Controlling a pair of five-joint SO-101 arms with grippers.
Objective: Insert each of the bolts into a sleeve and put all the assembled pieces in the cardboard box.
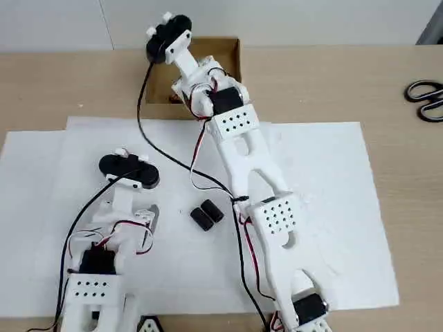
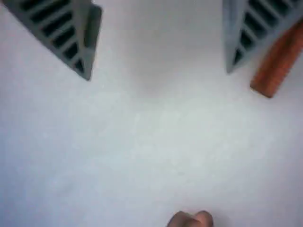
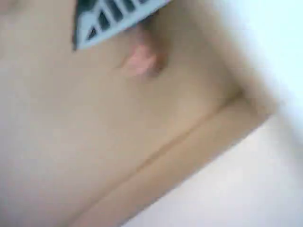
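Though its grip is unclear, the right arm (image 1: pixel 239 135) is overhanging the cardboard box (image 1: pixel 228 52). The left gripper (image 2: pixel 157 73) is hovering, jaws spread, beside a bolt (image 2: pixel 277 64).

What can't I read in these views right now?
1. Inside of the cardboard box: high view, the right arm covers most of it.
2. Pinkish piece: right wrist view, too blurred to identify.
3. Brown object: left wrist view, cut off by the frame edge.
4. Scissors: high view, cut off by the right edge.
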